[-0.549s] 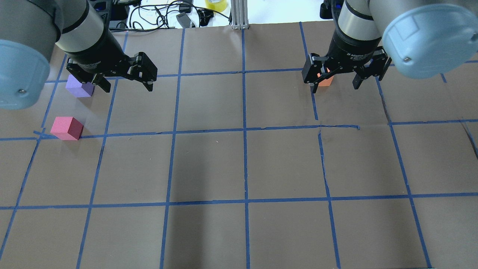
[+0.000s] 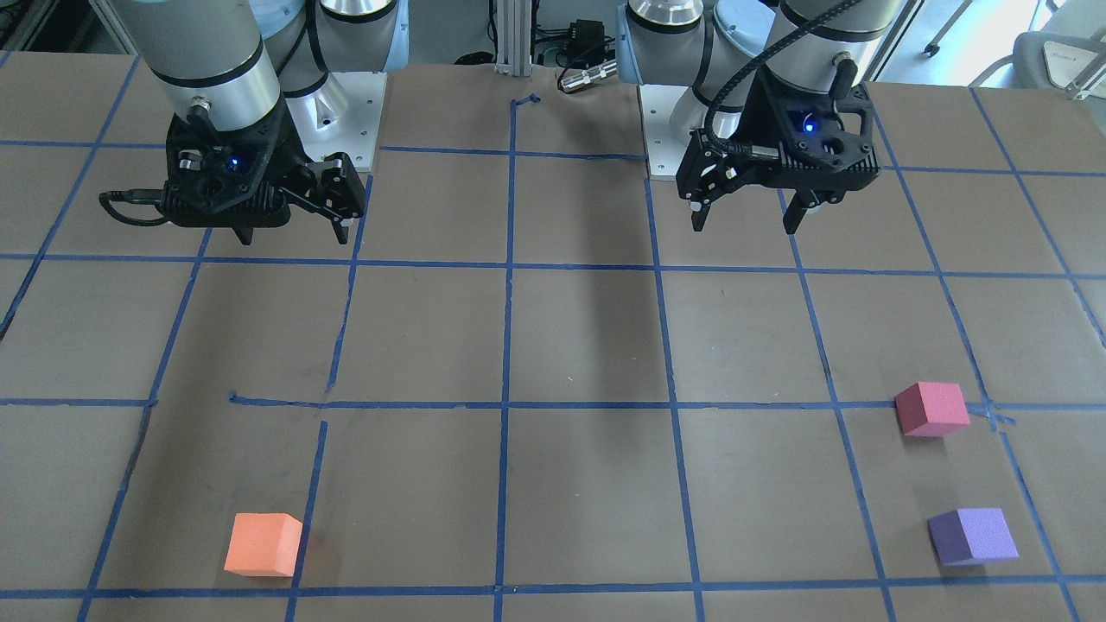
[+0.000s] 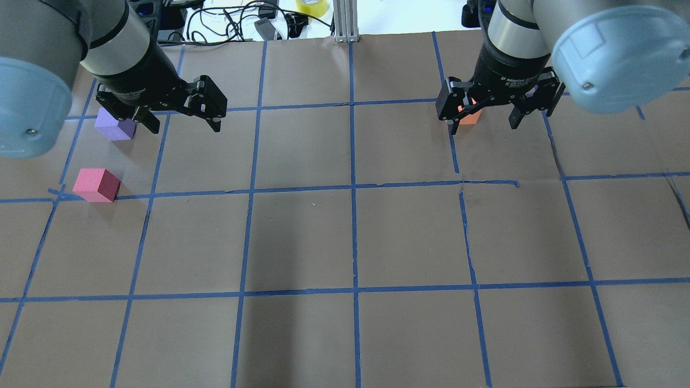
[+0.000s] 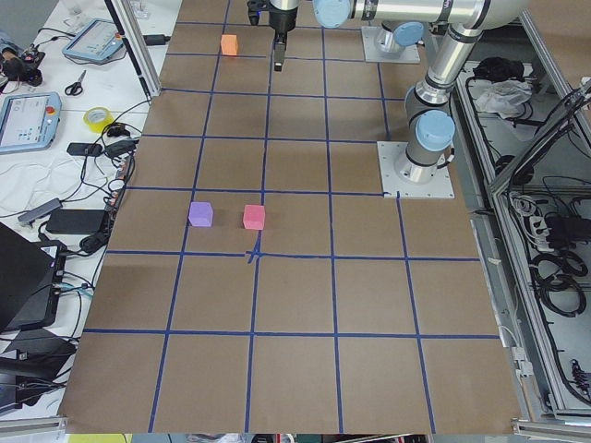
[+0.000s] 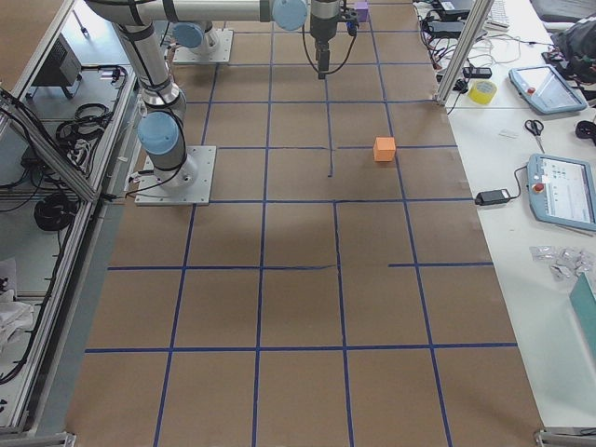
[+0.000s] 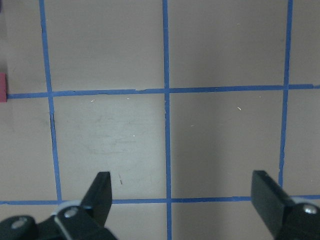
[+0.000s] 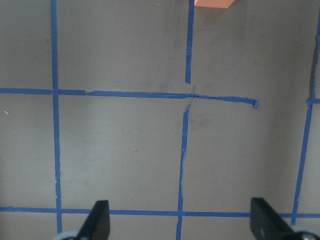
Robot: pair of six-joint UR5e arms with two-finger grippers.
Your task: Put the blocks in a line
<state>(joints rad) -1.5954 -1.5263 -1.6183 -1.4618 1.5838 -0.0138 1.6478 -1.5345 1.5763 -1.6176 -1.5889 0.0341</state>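
Note:
The orange block sits at the far right of the table, partly hidden behind my right gripper, which hangs open and empty above it; the front view shows it well apart from that gripper. The orange block is at the top edge of the right wrist view. The purple block and the pinkish-red block sit at the far left, close together. My left gripper is open and empty, just right of the purple block and above the table. The pinkish-red block peeks in at the left wrist view's edge.
The brown table carries a blue tape grid. An aluminium post, cables and a yellow tape roll lie past the far edge. The arm base plates stand at the robot's side.

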